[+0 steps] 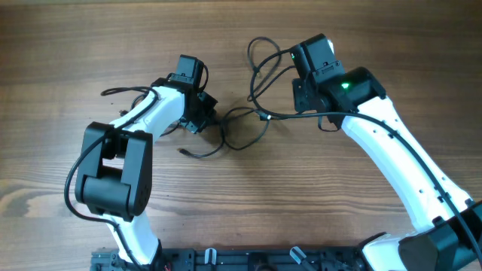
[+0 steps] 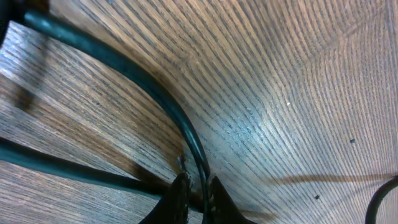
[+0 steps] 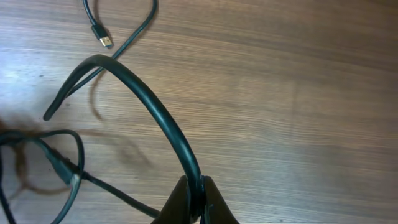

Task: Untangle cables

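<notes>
Two robot arms are working at black cables (image 1: 265,117) that are lying in loose loops mid-table, between them, on the wooden table (image 1: 60,45). The left gripper (image 2: 198,191) is pinching one strand close to the wood — the right gripper (image 3: 193,194) is clamping another, which is arcing away from its tips.

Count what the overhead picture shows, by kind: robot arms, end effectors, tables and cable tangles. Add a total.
Robot arms: 2 (left arm, right arm)
End effectors: 2 (left end effector, right end effector)
Tables: 1 (table)
Cable tangles: 1 (cable tangle; the number of separate cords cannot be told)
Total: 6
</notes>
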